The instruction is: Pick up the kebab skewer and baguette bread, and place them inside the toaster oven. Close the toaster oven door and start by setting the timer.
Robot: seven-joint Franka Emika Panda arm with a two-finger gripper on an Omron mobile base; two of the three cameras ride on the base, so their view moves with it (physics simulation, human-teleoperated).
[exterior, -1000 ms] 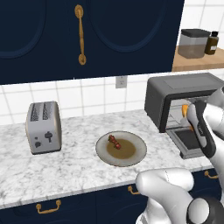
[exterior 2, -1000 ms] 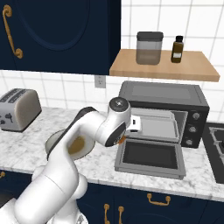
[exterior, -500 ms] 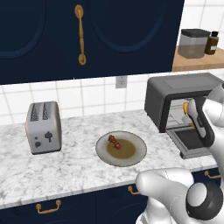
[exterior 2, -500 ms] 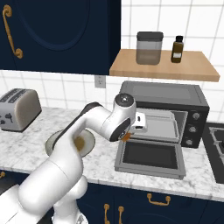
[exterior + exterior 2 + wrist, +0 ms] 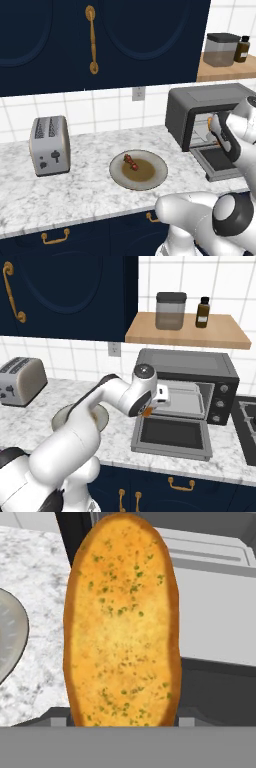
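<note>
**Baguette carried to the oven mouth, skewer waiting on the plate**

On the round grey plate point(image 5: 159, 175) lies the thin kebab skewer point(image 5: 131, 162) of dark reddish chunks: light, stiff, best pinched mid-stick. Right of it, the jaws of the gripper point(image 5: 216, 131) stand fairly wide, clamped on the golden-orange herb-flecked baguette bread point(image 5: 122, 624), a light, crusty loaf held across its width. Since a second ago the arm has carried it closer to the dark grey toaster oven point(image 5: 220, 368), above its lowered door point(image 5: 172, 435).
</note>
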